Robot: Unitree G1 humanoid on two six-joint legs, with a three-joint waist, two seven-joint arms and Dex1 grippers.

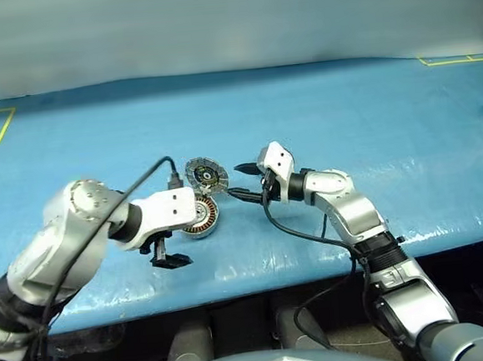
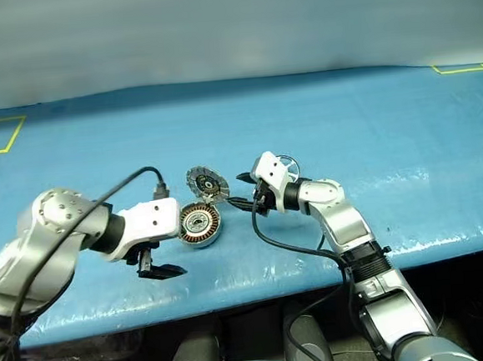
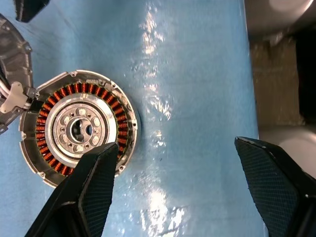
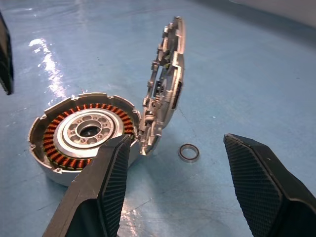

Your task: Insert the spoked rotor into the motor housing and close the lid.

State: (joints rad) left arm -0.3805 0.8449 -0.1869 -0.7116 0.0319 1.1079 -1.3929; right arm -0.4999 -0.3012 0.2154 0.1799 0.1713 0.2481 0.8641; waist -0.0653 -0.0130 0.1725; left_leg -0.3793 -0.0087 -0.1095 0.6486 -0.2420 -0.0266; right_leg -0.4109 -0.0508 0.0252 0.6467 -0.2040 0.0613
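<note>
- The motor housing [image 4: 84,136] lies on the blue table [image 1: 370,112], copper windings showing, its lid [image 4: 165,98] standing up on its hinge.
- Left gripper [image 1: 169,260] hangs just beside the housing, jaws apart and empty.
- Right gripper [image 1: 243,183] sits near the raised lid, jaws apart, gripping nothing.
- A small black ring [image 4: 188,152] lies beside the lid, between the right jaws in the wrist view.

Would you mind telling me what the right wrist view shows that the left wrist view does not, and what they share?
Right wrist view: a small dark ring lying on the blue table, and the lid standing upright on its hinge, inner face toward the housing. Left wrist view: the table's front edge and the floor beyond it. Both: the motor housing with copper windings, no rotor in it, partly behind the left-hand black finger.
</note>
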